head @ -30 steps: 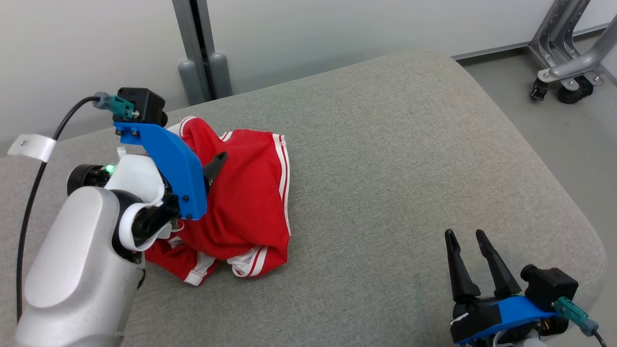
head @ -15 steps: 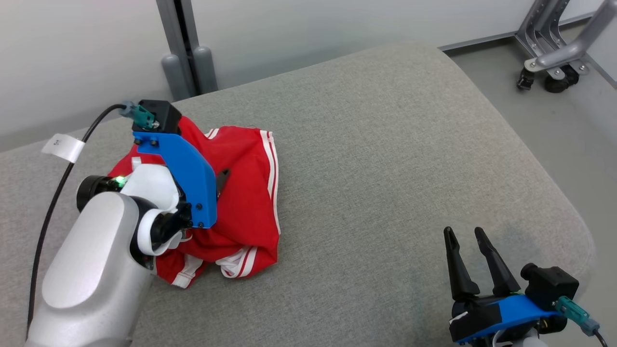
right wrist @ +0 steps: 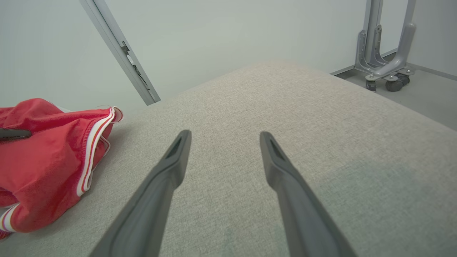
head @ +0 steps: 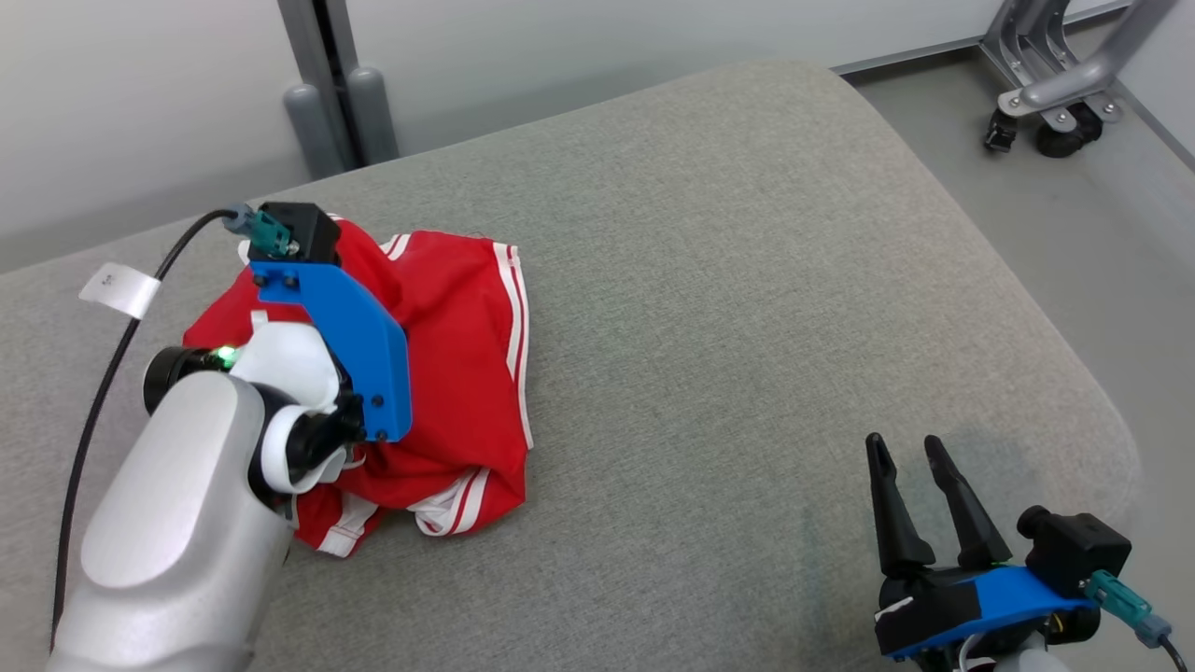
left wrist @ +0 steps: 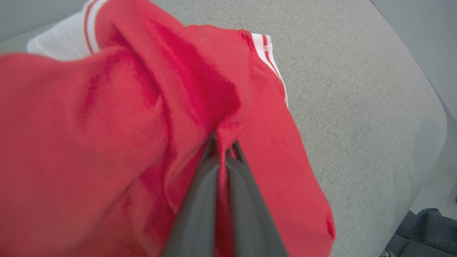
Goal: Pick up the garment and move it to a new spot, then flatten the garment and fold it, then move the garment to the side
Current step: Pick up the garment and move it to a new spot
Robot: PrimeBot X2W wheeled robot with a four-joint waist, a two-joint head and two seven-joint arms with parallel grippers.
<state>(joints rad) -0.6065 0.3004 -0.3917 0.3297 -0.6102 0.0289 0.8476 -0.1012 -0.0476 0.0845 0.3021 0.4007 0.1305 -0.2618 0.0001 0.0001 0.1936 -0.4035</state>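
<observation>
The garment is red with white stripes and lies crumpled on the left of the grey cushion. My left arm hangs over it, its blue bracket hiding the fingers in the head view. In the left wrist view my left gripper is shut on a pinched ridge of the garment, red cloth showing between the two dark fingers. My right gripper stands open over bare cushion at the lower right, far from the garment; in the right wrist view the right gripper has nothing between its fingers.
The cushion's rounded right edge drops to a grey floor. A metal frame on castors stands at the far right. A grey post rises behind the cushion by the wall. A black cable with a white tag trails from my left wrist.
The head camera has shifted, so the whole scene sits more to the left. My left gripper went down into the garment and shut on a fold of it. The right gripper stays open.
</observation>
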